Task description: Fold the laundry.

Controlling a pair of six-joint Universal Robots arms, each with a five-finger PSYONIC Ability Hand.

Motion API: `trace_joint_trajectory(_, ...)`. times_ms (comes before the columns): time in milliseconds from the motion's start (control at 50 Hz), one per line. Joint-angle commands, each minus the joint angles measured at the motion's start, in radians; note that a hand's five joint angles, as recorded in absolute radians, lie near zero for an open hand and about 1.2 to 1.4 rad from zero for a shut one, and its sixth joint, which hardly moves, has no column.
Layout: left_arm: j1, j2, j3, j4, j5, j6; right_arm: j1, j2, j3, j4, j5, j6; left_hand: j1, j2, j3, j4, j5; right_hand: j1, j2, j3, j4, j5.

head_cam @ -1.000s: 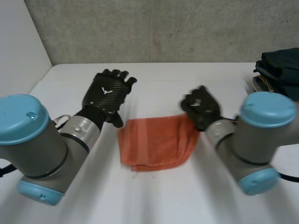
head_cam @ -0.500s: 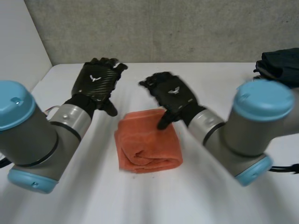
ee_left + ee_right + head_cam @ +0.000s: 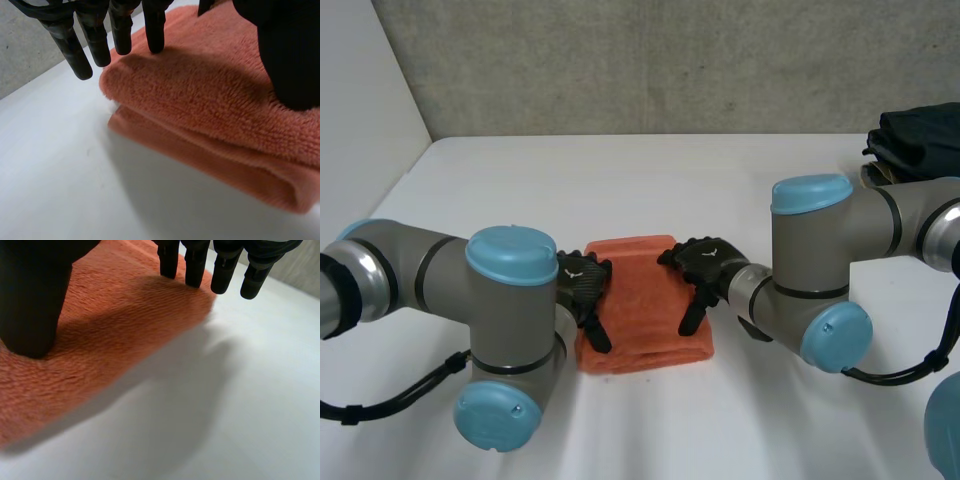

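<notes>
Orange towel (image 3: 642,290), white table (image 3: 640,180) around it, has left hand (image 3: 582,285) and right hand (image 3: 705,268) on opposite edges, fingers (image 3: 155,30) straight.

My left hand (image 3: 582,285) and right hand (image 3: 705,265) are black, each with a small white mark on its back. The towel (image 3: 642,300) is plain orange-red, one even shade across its nap, darker in its folds. My arms (image 3: 430,270) are grey with light-blue caps. The worktop (image 3: 650,180) is plain white, the wall (image 3: 650,60) is mottled grey, and the clothes pile (image 3: 920,140) is dark blue-green.
</notes>
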Motion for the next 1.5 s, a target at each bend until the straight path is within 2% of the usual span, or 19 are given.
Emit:
trace_joint_trajectory(20, 0.024, 0.064, 0.008, 0.001, 0.013, 0.099, 0.016, -0.13, 0.058, -0.064, 0.095, -0.179, -0.033, -0.013, -0.022, -0.015, -0.018, -0.063, -0.044, -0.043, -0.04, -0.052)
trace_joint_trajectory(100, 0.029, 0.165, 0.019, 0.016, 0.065, 0.107, 0.028, -0.235, 0.2, -0.222, 0.095, -0.193, -0.035, -0.016, -0.025, -0.018, -0.021, -0.063, -0.044, -0.043, -0.04, -0.052)
trace_joint_trajectory(240, 0.043, 0.283, 0.003, 0.053, 0.24, 0.107, 0.066, -0.397, 0.522, -0.5, 0.084, -0.195, -0.041, -0.022, -0.031, -0.024, -0.027, -0.063, -0.044, -0.043, -0.04, -0.052)
trace_joint_trajectory(320, 0.055, 0.326, -0.012, 0.047, 0.369, 0.101, 0.095, -0.404, 0.648, -0.593, 0.07, -0.213, -0.044, -0.025, -0.034, -0.027, -0.03, -0.063, -0.044, -0.043, -0.04, -0.052)
trace_joint_trajectory(340, 0.061, 0.337, -0.018, 0.045, 0.436, 0.095, 0.1, -0.403, 0.668, -0.607, 0.064, -0.219, -0.041, -0.022, -0.031, -0.024, -0.027, -0.063, -0.044, -0.043, -0.04, -0.052)
trace_joint_trajectory(420, 0.073, 0.343, -0.026, 0.044, 0.544, 0.064, 0.12, -0.363, 0.71, -0.658, 0.046, -0.221, -0.038, -0.019, -0.028, -0.021, -0.024, -0.063, -0.044, -0.043, -0.04, -0.052)
trace_joint_trajectory(460, 0.078, 0.343, -0.026, 0.044, 0.561, 0.044, 0.129, -0.32, 0.71, -0.684, 0.038, -0.225, -0.033, -0.013, -0.022, -0.015, -0.018, -0.063, -0.044, -0.043, -0.04, -0.052)
trace_joint_trajectory(680, 0.079, 0.332, -0.029, 0.045, 0.558, 0.022, 0.134, -0.196, 0.629, -0.755, 0.029, -0.262, -0.027, -0.007, -0.016, -0.009, -0.012, -0.062, -0.043, -0.042, -0.039, -0.05)
trace_joint_trajectory(720, 0.081, 0.331, -0.029, 0.045, 0.558, 0.021, 0.134, -0.174, 0.607, -0.755, 0.029, -0.274, -0.027, -0.007, -0.016, -0.009, -0.012, 0.015, 0.033, 0.035, 0.038, 0.026)
trace_joint_trajectory(960, 0.082, 0.331, -0.033, 0.045, 0.558, 0.019, 0.132, -0.102, 0.483, -0.755, 0.018, -0.288, -0.027, -0.007, -0.016, -0.009, -0.012, 0.886, 0.905, 0.906, 0.909, 0.897)
trace_joint_trajectory(980, 0.082, 0.331, -0.033, 0.045, 0.558, 0.019, 0.131, -0.102, 0.478, -0.753, 0.015, -0.287, -0.027, -0.007, -0.016, -0.009, -0.012, 0.974, 0.992, 0.994, 0.997, 0.985)
trace_joint_trajectory(1000, 0.082, 0.331, -0.035, 0.044, 0.558, 0.019, 0.131, -0.101, 0.474, -0.756, 0.007, -0.287, -0.027, -0.007, -0.016, -0.009, -0.012, 1.157, 1.175, 1.177, 1.18, 1.168)
trace_joint_trajectory(1180, 0.086, 0.348, -0.027, 0.045, 0.56, 0.019, 0.117, -0.148, 0.458, -0.745, 0.003, -0.28, -0.021, -0.001, -0.01, -0.003, -0.007, 1.159, 1.177, 1.179, 1.182, 1.17)
trace_joint_trajectory(1200, 0.087, 0.351, -0.027, 0.045, 0.56, 0.019, 0.117, -0.15, 0.455, -0.742, 0.003, -0.28, -0.021, -0.001, -0.01, -0.003, -0.007, 0.971, 0.989, 0.991, 0.994, 0.982)
trace_joint_trajectory(1220, 0.09, 0.354, -0.027, 0.045, 0.558, 0.019, 0.115, -0.15, 0.455, -0.735, -0.008, -0.28, -0.021, -0.001, -0.01, -0.003, -0.007, 0.655, 0.674, 0.675, 0.678, 0.667)
trace_joint_trajectory(1360, 0.096, 0.363, -0.033, 0.045, 0.558, 0.018, 0.115, -0.121, 0.448, -0.663, -0.066, -0.279, -0.021, -0.001, -0.01, -0.003, -0.007, 0.4, 0.418, 0.42, 0.423, 0.411)
trace_joint_trajectory(1500, 0.098, 0.363, -0.044, 0.045, 0.56, 0.016, 0.111, -0.102, 0.423, -0.65, -0.071, -0.276, -0.021, -0.001, -0.01, -0.003, -0.007, 0.414, 0.432, 0.434, 0.437, 0.425)
